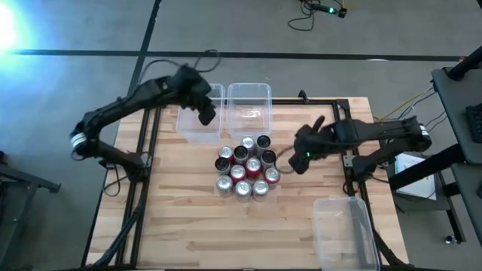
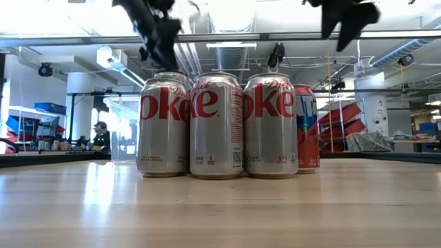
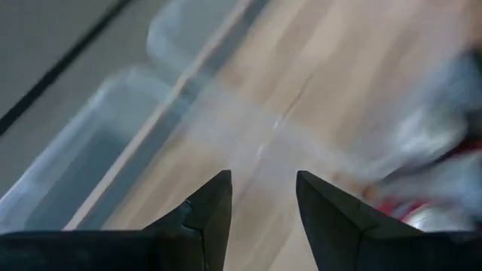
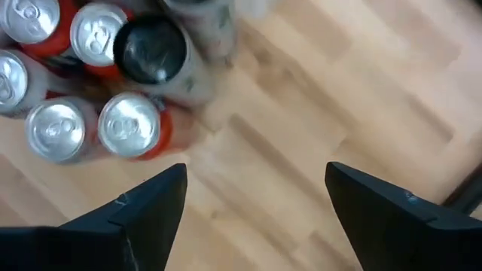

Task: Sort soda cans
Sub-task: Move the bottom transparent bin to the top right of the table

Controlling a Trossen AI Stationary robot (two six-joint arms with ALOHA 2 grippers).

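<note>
Counter (image 1: 181, 226): pale wood planks on a dark frame, standing on a grey floor (image 1: 75, 30) crossed by a dark line.

The soda cans (image 1: 245, 167) stand upright in one tight cluster at the middle of the counter, silver, red and black bodies mixed, all touching or nearly so. From the low view, three silver cans (image 2: 213, 125) front the group, with a red one (image 2: 308, 129) just beside them.

Two clear bins (image 1: 226, 111) sit side by side at the far edge, just behind the cluster. A third clear bin (image 1: 343, 229) lies at the near right corner, well apart.

My left claw (image 1: 206, 114) hangs over the left far bin, fingers (image 3: 207, 214) apart with nothing between them. My right claw (image 1: 303, 159) hovers just right of the cluster, fingers (image 4: 151, 207) spread wide and empty; can tops (image 4: 98, 75) lie ahead of it.

Room beyond: open workshop with ceiling strip lights (image 2: 231, 45), shelving, and a person (image 2: 101, 136) seated far off at the left.
</note>
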